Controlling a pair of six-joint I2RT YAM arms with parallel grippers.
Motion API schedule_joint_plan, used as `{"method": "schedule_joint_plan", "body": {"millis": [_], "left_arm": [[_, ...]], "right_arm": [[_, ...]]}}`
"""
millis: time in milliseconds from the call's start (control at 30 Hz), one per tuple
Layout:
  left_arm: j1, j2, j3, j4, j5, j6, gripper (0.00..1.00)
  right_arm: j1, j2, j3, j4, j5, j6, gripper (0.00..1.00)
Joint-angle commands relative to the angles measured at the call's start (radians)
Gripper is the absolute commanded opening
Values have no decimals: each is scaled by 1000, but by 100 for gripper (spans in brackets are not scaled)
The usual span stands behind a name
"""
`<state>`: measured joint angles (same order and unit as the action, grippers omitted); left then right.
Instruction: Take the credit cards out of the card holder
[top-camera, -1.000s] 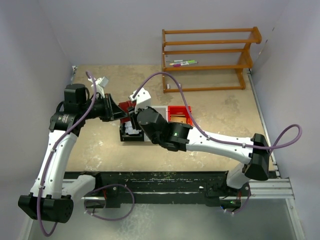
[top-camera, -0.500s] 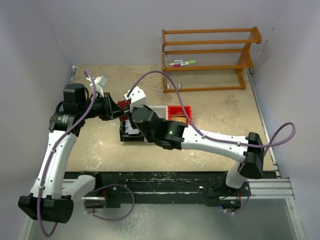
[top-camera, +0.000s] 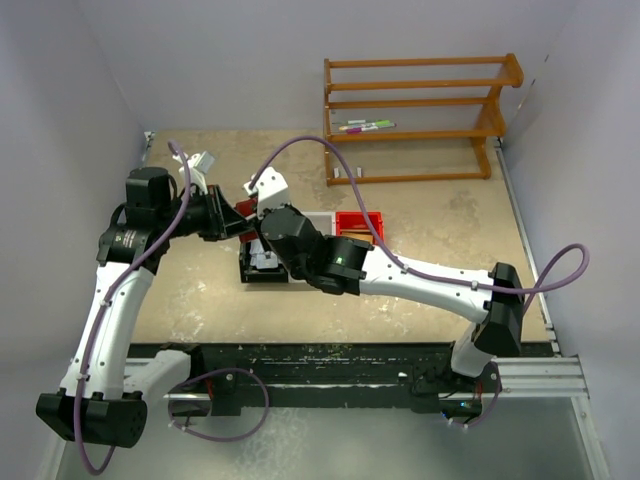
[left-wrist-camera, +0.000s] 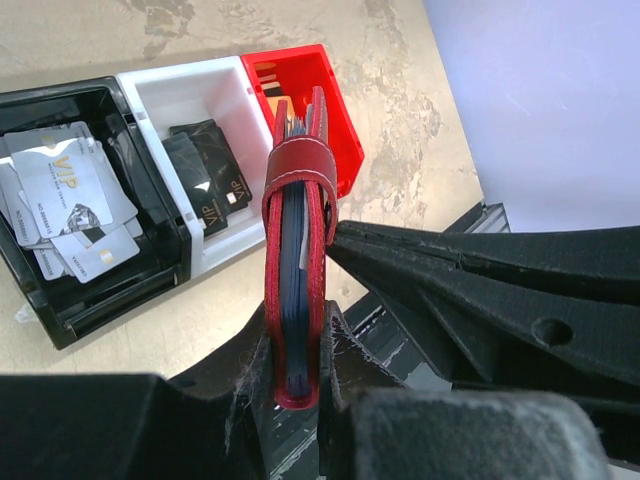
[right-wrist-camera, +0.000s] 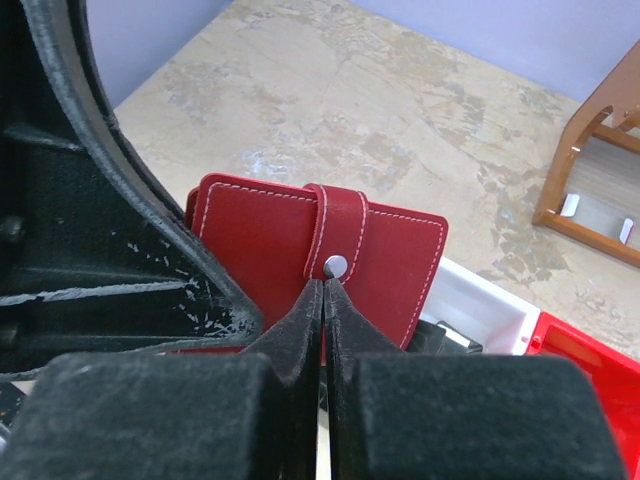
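Left end effector (left-wrist-camera: 296, 372) is clenched on the lower edge of the card holder (left-wrist-camera: 293, 250), one finger on each cover, and holds it upright and off the worktop (top-camera: 430, 220). The holder is closed. Its red strap tab (left-wrist-camera: 298, 165) wraps over the top edge, and blue-grey sleeves show between the covers.

The right end effector (right-wrist-camera: 323, 300) meets the holder from the other side. Its fingers are pressed together with no gap showing, and their tips touch the strap tab just below its metal snap (right-wrist-camera: 336, 265). Whether the tab's end is pinched between them cannot be told.

In the overhead view both end effectors meet above the left end of a row of small bins, near the middle of the worktop. Below the holder, the black tray (left-wrist-camera: 60, 100) holds a loose heap of pale credit cards (left-wrist-camera: 60, 190) marked VIP. The white bin (left-wrist-camera: 185, 85) beside it holds a few dark cards (left-wrist-camera: 205, 170), and the red bin (left-wrist-camera: 335, 110) touches the white one on its far side. A wooden rack (top-camera: 420, 110) stands at the back right of the worktop.
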<state>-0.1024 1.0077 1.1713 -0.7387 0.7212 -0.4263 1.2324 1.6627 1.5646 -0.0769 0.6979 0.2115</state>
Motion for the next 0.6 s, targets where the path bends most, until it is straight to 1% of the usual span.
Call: {"method": "schedule_joint_plan", "body": {"millis": [0, 367, 467, 533, 567], "left_arm": [[-5, -33, 42, 47, 76, -8, 0], [-5, -34, 45, 39, 80, -4, 0], [-5, -32, 46, 37, 83, -3, 0], [-5, -29, 50, 33, 83, 1, 0], [-5, -28, 54, 29, 83, 4, 0]], "right_arm": [[-17, -1, 40, 29, 65, -47, 0], [-68, -52, -10, 85, 1, -69, 0], [-74, -75, -32, 116, -35, -91, 0], [-74, -97, -54, 127, -98, -98, 0], [-74, -110, -64, 127, -118, -90, 9]]}}
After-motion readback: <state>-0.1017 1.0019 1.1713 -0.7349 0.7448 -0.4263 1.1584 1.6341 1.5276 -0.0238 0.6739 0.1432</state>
